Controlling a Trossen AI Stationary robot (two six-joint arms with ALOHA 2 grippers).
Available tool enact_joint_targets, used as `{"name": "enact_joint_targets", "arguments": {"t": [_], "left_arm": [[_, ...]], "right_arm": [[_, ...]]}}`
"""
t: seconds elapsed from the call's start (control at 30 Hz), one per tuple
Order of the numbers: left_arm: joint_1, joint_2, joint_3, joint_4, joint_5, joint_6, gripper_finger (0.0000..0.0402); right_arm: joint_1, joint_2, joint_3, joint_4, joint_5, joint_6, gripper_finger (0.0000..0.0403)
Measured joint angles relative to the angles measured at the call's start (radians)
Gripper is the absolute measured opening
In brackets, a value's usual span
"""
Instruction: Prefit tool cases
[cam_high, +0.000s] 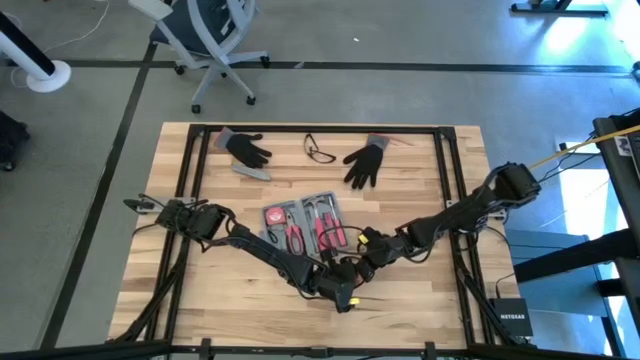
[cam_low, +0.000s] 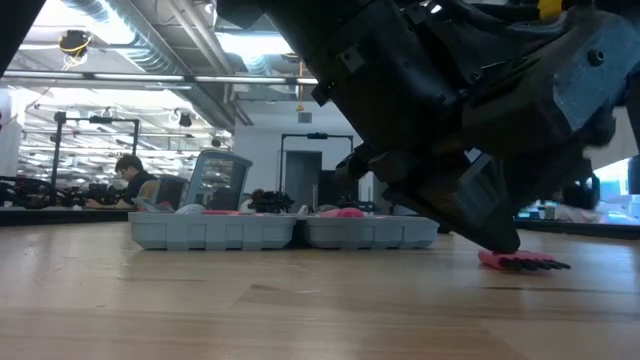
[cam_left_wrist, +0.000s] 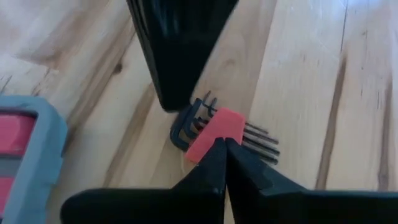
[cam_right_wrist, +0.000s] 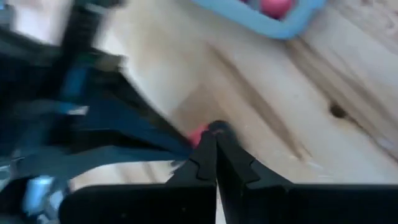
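Closest to us, our left gripper (cam_left_wrist: 222, 149) has its fingers pressed together, tips resting at the red holder of a hex key set (cam_left_wrist: 219, 130) lying on the table (cam_high: 420, 300); the keys fan out just past the tips, but nothing appears clamped. Our right gripper (cam_right_wrist: 214, 144) is likewise closed on nothing, its tips meeting the same red holder from the other side, nearly touching the left one.

We judge the step in hand to be gathering this loose key set for the tool case (cam_high: 305, 222), which lies open just beyond both grippers with red-handled tools already seated. Next, one gripper must part its fingers and straddle the holder; the other should back away first, since the two crowd each other.

There is bare wood on either side of the grippers. Farther off lie two black gloves (cam_high: 365, 160) and safety glasses (cam_high: 319, 150), well clear of us.
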Motion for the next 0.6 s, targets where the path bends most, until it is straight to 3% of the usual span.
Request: {"name": "enact_joint_targets", "arguments": {"t": [0.4, 0.6], "left_arm": [[-0.003, 0.0, 0.0, -0.002, 0.002, -0.021, 0.0], [-0.005, 0.001, -0.001, -0.007, -0.001, -0.02, 0.0]], "right_arm": [[-0.007, 0.032, -0.002, 0.066, 0.029, 0.019, 0.0], [-0.007, 0.074, -0.002, 0.14, -0.021, 0.024, 0.0]]}}
